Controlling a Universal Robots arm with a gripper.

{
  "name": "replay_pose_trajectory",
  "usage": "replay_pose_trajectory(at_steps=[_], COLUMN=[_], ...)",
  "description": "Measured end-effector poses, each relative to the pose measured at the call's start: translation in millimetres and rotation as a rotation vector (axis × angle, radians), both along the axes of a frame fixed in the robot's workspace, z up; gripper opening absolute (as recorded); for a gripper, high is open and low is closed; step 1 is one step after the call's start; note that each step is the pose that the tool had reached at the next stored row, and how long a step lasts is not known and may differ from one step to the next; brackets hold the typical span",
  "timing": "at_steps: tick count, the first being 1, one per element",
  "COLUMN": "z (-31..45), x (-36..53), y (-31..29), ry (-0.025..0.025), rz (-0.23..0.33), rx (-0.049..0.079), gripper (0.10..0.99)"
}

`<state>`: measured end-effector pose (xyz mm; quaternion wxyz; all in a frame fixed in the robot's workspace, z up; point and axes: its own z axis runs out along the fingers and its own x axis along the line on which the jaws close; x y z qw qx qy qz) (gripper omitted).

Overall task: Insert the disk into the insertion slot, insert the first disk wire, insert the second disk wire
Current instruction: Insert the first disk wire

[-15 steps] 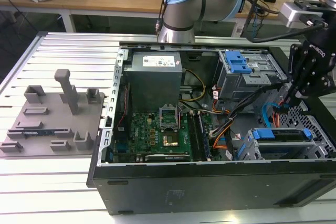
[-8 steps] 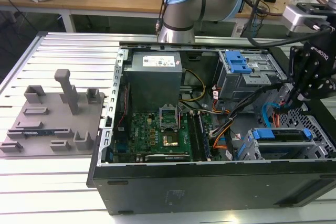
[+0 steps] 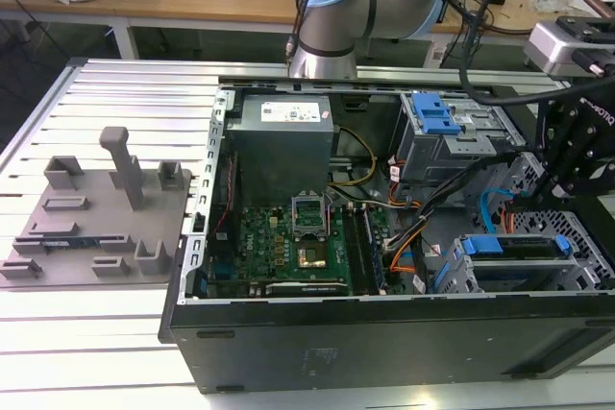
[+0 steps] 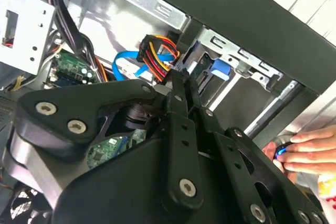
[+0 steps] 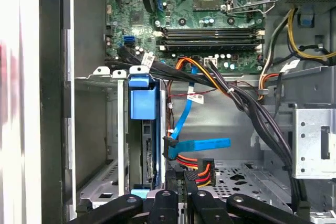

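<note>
The computer case (image 3: 384,333) lay open on the ribbed metal table (image 3: 115,93). In the exterior view the arm reached down into the case on that view's right side.

The disk (image 3: 519,245) sat inside the insertion slot (image 3: 577,237), in the near corner of the case on the exterior view's right. Its bright blue frame showed at the end of the grey cage. In the first wrist view the disk (image 5: 149,156) stood on its thin edge in the slot.

The gripper (image 5: 181,182) was just behind the disk. Its two thin fingers (image 4: 181,108) were almost pressed together. They pinched the second disk wire (image 5: 191,162), the little bunch of red and orange strands, close by its black plug.

The first disk wire (image 5: 202,144) was flat and light blue. It came from near the green board (image 5: 210,24) and bent just beside the red and orange bunch. Its small dark plug sat right against the back edge of the disk. I could not tell if that plug was pushed all the way in.

In the second wrist view a person's hand (image 4: 310,150) rested by the outside of the case, with its fingers on a small blue thing.

On the exterior view's left, a grey plate with blocky shapes (image 3: 96,218) lay on the table, well apart from the gripper.
</note>
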<state>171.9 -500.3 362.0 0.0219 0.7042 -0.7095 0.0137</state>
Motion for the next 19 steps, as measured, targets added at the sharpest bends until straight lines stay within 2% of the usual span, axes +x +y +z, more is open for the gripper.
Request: replay_pose_trajectory(at_steps=[9,10,13,15,19], z=[-0.1,-0.1,-0.3,-0.4,-0.3], x=[-0.1,0.0,-0.1,-0.1,-0.1], y=[-0.1,-0.1,-0.4,-1.0,-1.3], ry=[-0.0001,-0.0003,-0.0013,-0.0016,-0.0017], rz=[0.000,0.000,0.000,0.000,0.000], rx=[0.001,0.003,0.024,0.031,0.032], gripper=[0.165,0.165,0.165,0.165,0.165])
